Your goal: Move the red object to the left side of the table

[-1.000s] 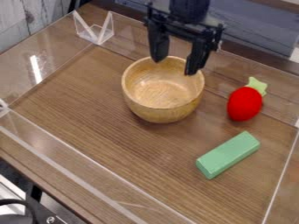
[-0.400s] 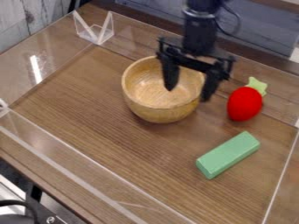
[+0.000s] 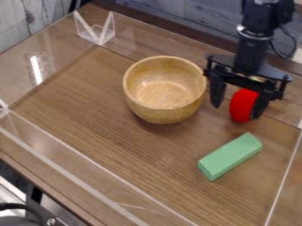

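Even light, acrylic glare, soft focus

The strawberry [image 3: 243, 105] is a small, matte red toy. It stands on the table [image 3: 106, 115] near the right edge, toward the far right corner. Only its rounded red body shows clearly; its top is hidden. The table is dark brown wood grain, walled by low clear acrylic along its edges. Its left side, by the near left corner, lies well apart from the strawberry.
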Action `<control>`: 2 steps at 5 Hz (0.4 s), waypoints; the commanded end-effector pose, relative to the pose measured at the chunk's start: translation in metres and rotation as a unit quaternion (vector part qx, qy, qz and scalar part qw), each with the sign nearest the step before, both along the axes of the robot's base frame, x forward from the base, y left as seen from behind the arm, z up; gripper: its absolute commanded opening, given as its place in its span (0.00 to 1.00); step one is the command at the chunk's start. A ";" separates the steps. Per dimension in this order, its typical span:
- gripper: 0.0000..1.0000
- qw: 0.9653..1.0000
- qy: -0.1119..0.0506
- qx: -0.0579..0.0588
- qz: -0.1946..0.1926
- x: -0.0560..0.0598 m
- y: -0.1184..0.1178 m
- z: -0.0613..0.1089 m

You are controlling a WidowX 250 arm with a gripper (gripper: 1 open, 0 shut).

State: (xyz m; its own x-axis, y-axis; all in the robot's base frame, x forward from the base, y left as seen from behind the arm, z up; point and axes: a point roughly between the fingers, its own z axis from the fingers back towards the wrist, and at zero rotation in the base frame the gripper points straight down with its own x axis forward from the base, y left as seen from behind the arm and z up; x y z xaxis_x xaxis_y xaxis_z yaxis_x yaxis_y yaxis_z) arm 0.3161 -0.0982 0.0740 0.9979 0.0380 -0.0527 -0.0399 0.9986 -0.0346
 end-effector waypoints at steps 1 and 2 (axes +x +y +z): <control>1.00 0.999 -0.046 -0.011 0.011 0.021 -0.016 0.021; 1.00 0.998 -0.053 -0.011 0.032 0.028 -0.021 0.022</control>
State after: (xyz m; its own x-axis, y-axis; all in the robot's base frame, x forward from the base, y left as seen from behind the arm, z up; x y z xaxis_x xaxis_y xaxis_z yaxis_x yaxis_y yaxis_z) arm 0.3357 -0.1134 0.0777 0.9939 0.1098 -0.0097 -0.1101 0.9930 -0.0418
